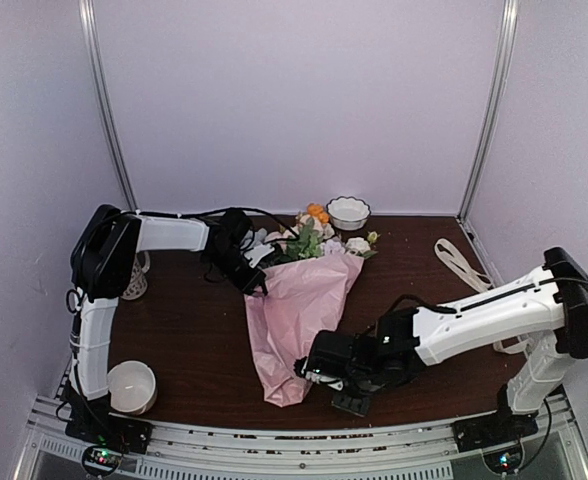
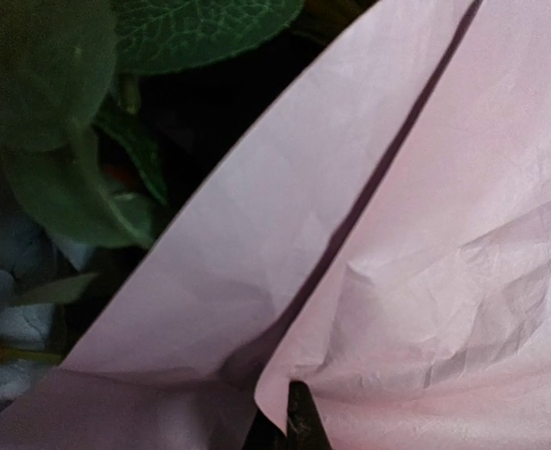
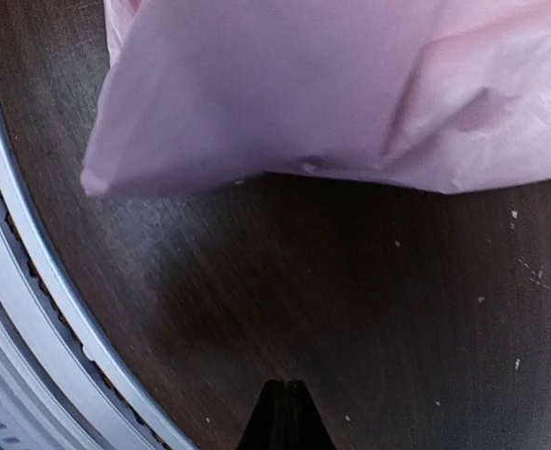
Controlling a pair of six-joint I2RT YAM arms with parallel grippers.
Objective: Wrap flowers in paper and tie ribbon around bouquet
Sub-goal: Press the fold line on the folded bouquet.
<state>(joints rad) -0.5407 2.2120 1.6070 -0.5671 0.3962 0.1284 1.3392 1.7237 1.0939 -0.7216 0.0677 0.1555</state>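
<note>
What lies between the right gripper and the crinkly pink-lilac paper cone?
Only bare dark wooden tabletop separates right gripper from pink-lilac paper; the right wrist view shows it.

White-shelled left arm (image 1: 169, 233) and right arm (image 1: 484, 312), black joints, cables.

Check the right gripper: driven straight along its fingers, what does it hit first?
Probably the bare tabletop, below the shut right gripper. Depth is unclear.
</note>
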